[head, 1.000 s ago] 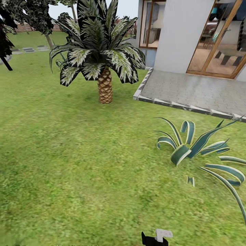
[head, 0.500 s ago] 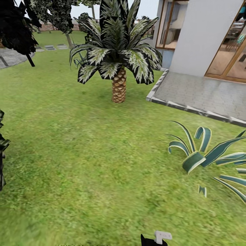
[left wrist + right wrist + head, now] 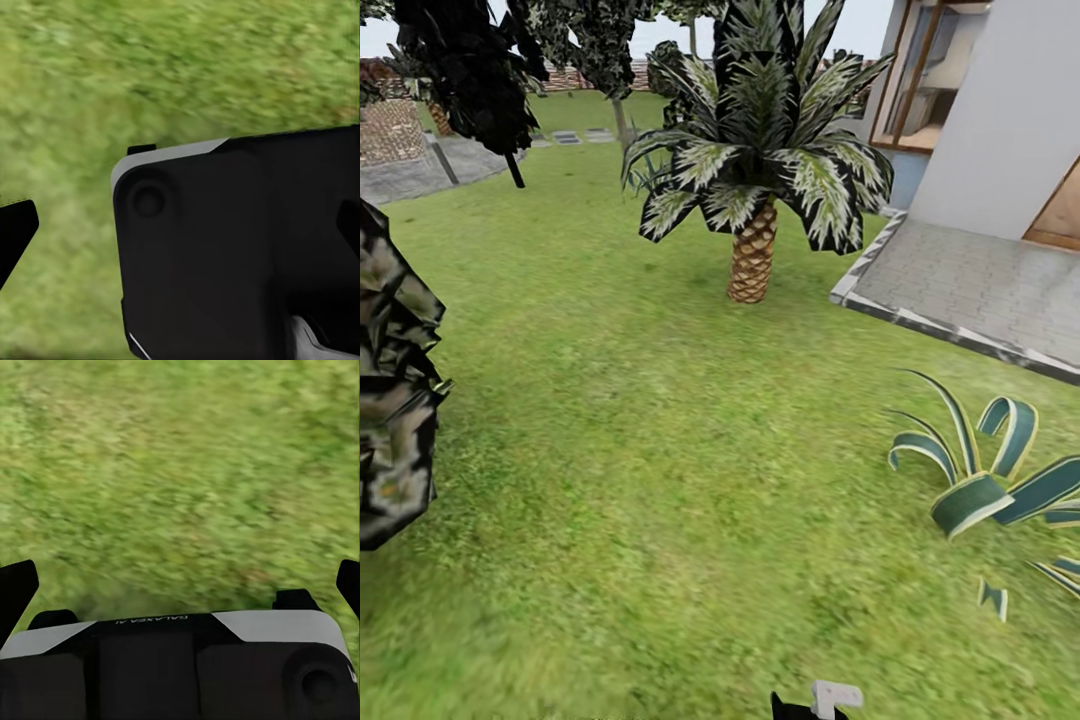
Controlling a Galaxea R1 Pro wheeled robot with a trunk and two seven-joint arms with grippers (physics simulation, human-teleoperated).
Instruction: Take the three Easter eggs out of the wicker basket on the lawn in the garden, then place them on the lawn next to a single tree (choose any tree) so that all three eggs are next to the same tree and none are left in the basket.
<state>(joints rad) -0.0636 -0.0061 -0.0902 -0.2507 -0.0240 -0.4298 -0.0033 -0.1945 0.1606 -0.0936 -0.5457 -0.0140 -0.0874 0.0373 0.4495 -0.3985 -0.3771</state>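
Note:
The Easter eggs and the wicker basket are out of view. Mottled green lawn (image 3: 660, 450) stretches ahead of me. At the back left stands a tree (image 3: 475, 70) with a thin trunk and a dark, angular crown, and a second such tree (image 3: 600, 40) is behind it. My left gripper (image 3: 180, 229) hangs open over grass, with a black part of my own body under it. Over bare lawn (image 3: 180, 472), my right gripper (image 3: 180, 585) is also open, nothing between its fingers.
A short palm (image 3: 753, 255) with a scaly brown trunk stands mid-lawn. Dark foliage (image 3: 390, 420) juts in close at the left edge. A spiky striped plant (image 3: 980, 490) grows at the right. Grey paving (image 3: 980, 290) and the white house wall (image 3: 1010, 130) lie beyond.
The camera has swung left: palm, striped plant and paving have slid right in the picture, and dark foliage has come in at the left edge. The things themselves have not moved.

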